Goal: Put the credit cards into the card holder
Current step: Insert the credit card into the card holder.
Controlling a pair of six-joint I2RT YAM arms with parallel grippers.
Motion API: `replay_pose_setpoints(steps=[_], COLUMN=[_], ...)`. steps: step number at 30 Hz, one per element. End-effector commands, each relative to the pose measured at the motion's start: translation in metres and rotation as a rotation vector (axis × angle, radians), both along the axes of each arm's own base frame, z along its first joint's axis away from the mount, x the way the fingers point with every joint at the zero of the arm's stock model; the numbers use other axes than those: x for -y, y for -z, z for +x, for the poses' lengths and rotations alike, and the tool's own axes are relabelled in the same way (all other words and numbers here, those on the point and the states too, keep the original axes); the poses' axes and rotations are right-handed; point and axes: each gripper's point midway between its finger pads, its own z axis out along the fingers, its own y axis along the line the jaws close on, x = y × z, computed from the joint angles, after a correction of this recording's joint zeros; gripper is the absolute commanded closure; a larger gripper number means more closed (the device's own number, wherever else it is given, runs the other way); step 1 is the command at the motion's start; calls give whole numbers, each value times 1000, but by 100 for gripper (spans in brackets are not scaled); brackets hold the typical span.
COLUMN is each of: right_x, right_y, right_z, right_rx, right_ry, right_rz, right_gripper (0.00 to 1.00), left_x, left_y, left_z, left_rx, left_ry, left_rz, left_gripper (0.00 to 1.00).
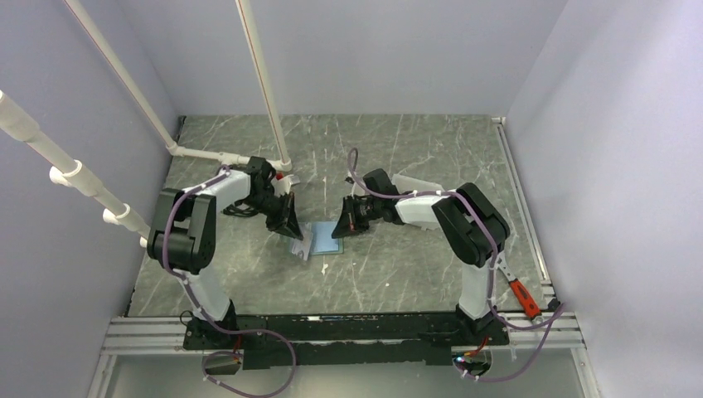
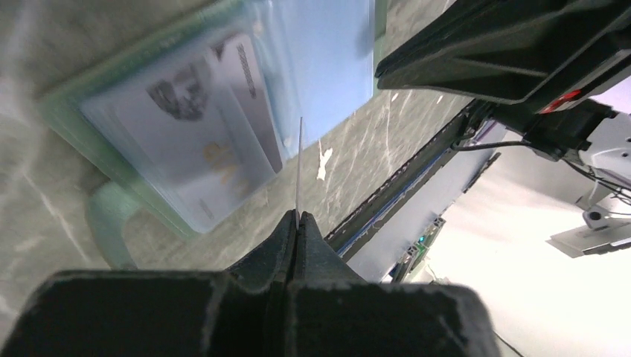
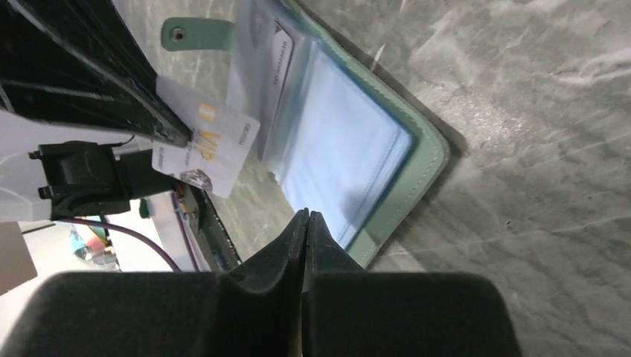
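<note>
Sage-green card holder lies open on the grey marbled table, between both arms: left gripper at its left side, right gripper at its far right corner. Left wrist: left gripper clenched on a whitish card, seen edge-on above the holder; a second card sits in a clear sleeve. Right wrist: right gripper clamped tight, tips over the holder's near edge; the whitish card hangs left of the light blue pages.

Pale card: gold letters "VIP" on its face; fine print along one edge, too small to read.
Second card: dark print and an emblem, too blurred to read.
</note>
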Motion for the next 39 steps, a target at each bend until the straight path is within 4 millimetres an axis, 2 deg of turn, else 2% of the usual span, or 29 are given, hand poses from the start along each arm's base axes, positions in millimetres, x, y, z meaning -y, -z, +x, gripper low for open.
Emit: replay_pose_setpoints(steps=[1,7,18,26,39], right_x=[-8,-7,-6,-6,-7], right_y=[-4,8,17,17,16], right_z=[11,12,11,12,13], right_rx=[69,54,30,23,24], right_ry=[-33,-28,-28,-26,-28], right_rz=[18,-6,-8,1,6], right_gripper=[100,100,100,100,100], left_x=[2,2,8,8,17], left_y=[-9,0,10,21,23], left_z=[25,33,39,39,45], left_rx=[45,3,-49,-81,-96], left_ry=[22,10,-11,-15,-39], left_rz=[-96,-130,-206,-200,-266], left_gripper=[100,100,100,100,100])
